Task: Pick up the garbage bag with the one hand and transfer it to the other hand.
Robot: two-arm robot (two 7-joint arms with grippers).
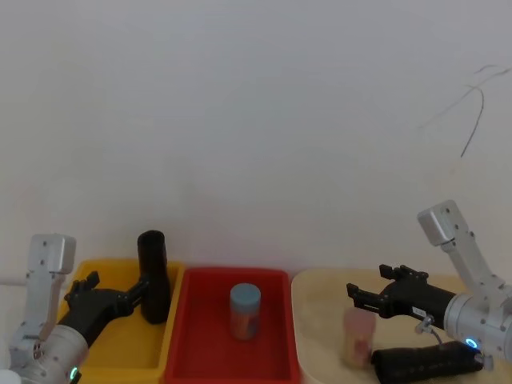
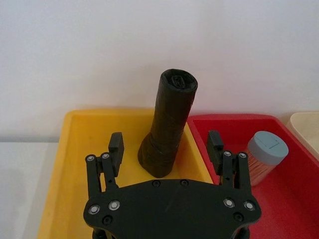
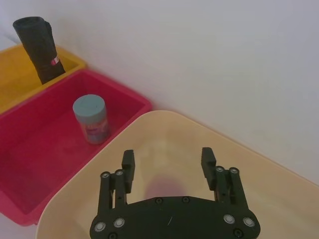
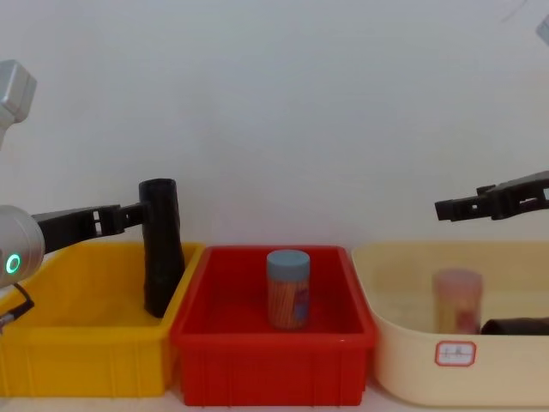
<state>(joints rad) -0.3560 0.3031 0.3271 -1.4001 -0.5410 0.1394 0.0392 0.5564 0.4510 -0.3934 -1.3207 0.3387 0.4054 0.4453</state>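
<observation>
Left gripper (image 2: 165,144), fingers spread, flanks the garbage bag (image 2: 168,124) standing in the yellow bin (image 2: 75,149); right gripper (image 3: 168,162) spread.

A thick black cylindrical roll of wrinkled plastic film (image 1: 153,276) stands upright in the back right corner of a yellow plastic bin (image 1: 120,360), close to its right wall. The black long-fingered gripper of the green-ringed left arm (image 1: 142,290) reaches over that bin, its open fingers on either side of the roll's upper half.

In the red plastic bin (image 1: 200,352) beside it, a jar with a grey-blue lid (image 1: 245,311) stands near the middle.

The black long-fingered gripper of the blue-ringed right arm (image 1: 358,298) hovers open over a cream round-cornered tub (image 1: 316,320), above a translucent pinkish cup (image 1: 359,337). A slimmer black roll (image 1: 428,365) lies on its side near the tub's front right.
</observation>
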